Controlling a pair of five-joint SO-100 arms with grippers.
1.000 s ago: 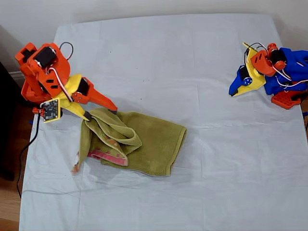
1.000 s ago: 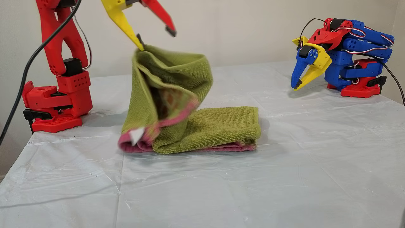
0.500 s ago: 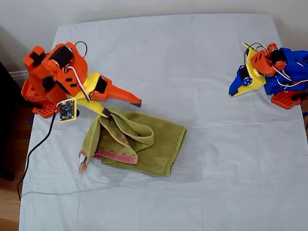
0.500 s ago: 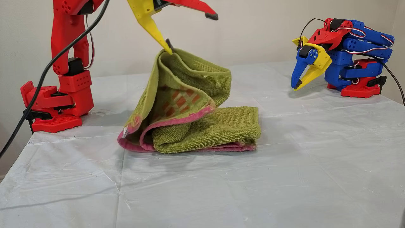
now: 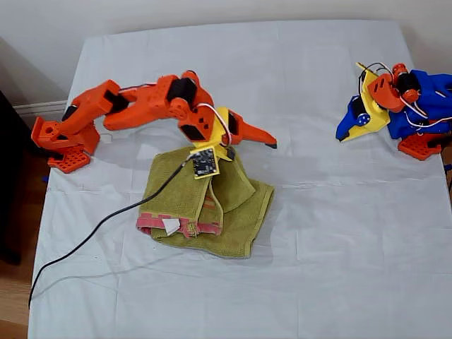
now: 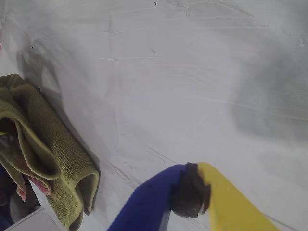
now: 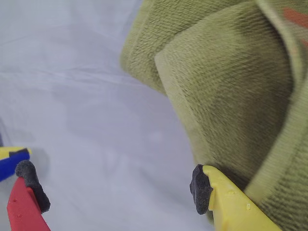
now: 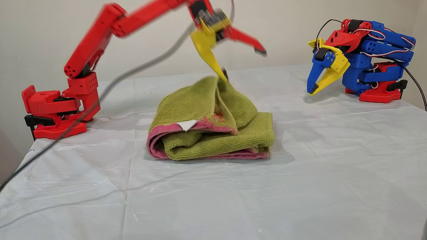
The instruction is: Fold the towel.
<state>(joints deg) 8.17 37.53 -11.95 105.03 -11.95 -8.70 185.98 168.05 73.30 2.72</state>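
Exterior view, risk entry: my second gripper [image 5: 248, 152], jaws spread wide, has its yellow finger [image 7: 226, 202] touching the raised fold of the towel [image 5: 212, 205]; terry could snag on that tip and be dragged as I move, undoing the fold, and the draped flap looks likely to slump unevenly. My first gripper [image 5: 347, 131], jaws closed on nothing, sits parked at that view's right, well apart. Item: towel, olive-green terry, pink-red hem, white tag [image 8: 186, 125], bunched in loose layers near the middle of the white sheet [image 5: 318, 268], edges misaligned.
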